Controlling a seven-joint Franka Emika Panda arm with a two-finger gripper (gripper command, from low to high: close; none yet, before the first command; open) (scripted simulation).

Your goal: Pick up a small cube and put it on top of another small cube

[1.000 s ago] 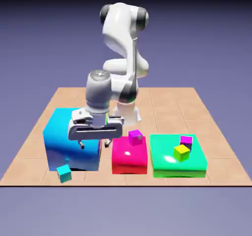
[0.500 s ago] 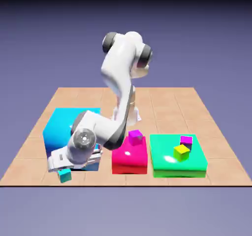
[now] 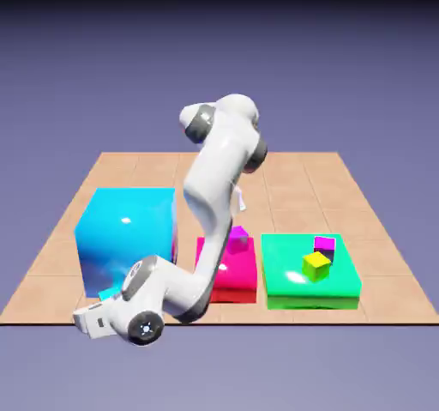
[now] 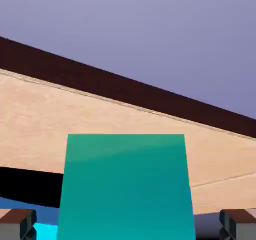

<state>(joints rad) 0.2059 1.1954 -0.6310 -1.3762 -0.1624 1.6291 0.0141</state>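
Simulated robotics workspace: a white robot arm (image 3: 214,173) over a tan tiled table (image 3: 296,195), with glossy coloured blocks (image 3: 133,229), against a plain blue-violet backdrop (image 3: 343,75).

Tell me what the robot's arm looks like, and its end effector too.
The arm is glossy white with rounded, tube-like segments and dark grey or black round caps at its joints. The end effector has a boxy white housing with a small dark marking on its side, and two small blocky grey fingertips with reddish-brown faces. No loose cables show.
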